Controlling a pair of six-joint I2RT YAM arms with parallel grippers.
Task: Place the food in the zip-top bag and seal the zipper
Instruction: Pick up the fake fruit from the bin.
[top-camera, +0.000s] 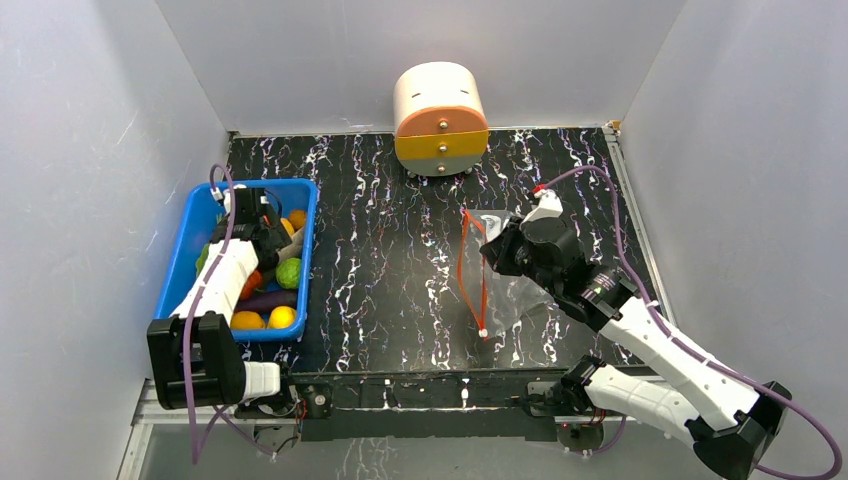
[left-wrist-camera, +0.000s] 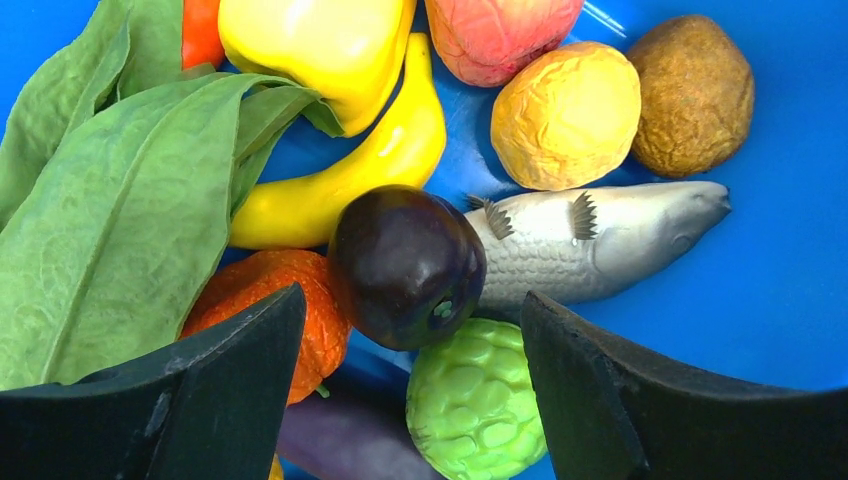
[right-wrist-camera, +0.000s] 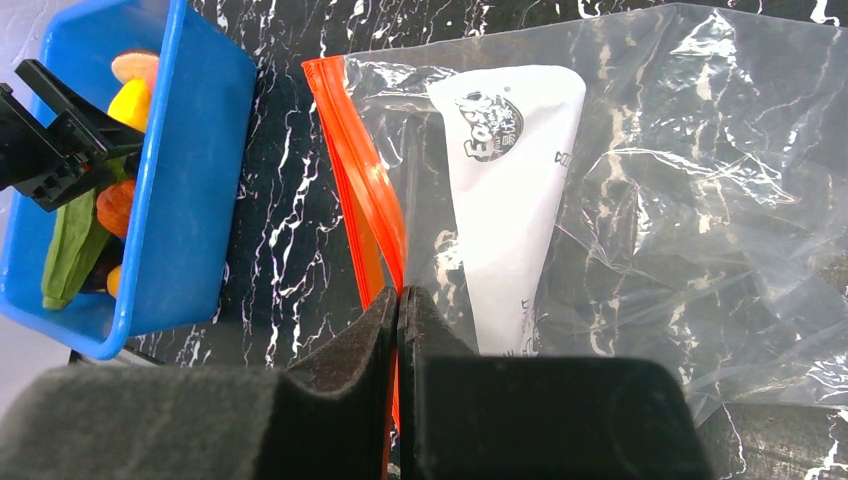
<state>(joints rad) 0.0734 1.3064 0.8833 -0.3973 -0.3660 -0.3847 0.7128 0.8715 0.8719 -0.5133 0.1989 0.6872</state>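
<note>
The food lies in a blue bin (top-camera: 309, 240) at the left. My left gripper (left-wrist-camera: 410, 300) hangs open just above it, with a dark purple fruit (left-wrist-camera: 395, 250) and a bumpy green ball (left-wrist-camera: 470, 400) between its fingers. Around them are a leafy green (left-wrist-camera: 110, 220), a yellow pepper (left-wrist-camera: 310, 40), an orange piece (left-wrist-camera: 270, 285), a grey fish (left-wrist-camera: 600, 240) and a brown lump (left-wrist-camera: 695, 95). The clear zip-top bag (right-wrist-camera: 680, 180) with its white label (right-wrist-camera: 510, 180) lies right of centre. My right gripper (right-wrist-camera: 400, 295) is shut on the red-orange zipper (right-wrist-camera: 365, 190), lifting the mouth open.
A round cream and orange drawer unit (top-camera: 440, 120) stands at the back of the black marbled table (top-camera: 380, 260). White walls close in the left, right and back. The bin (right-wrist-camera: 190, 200) sits a short way left of the bag's mouth.
</note>
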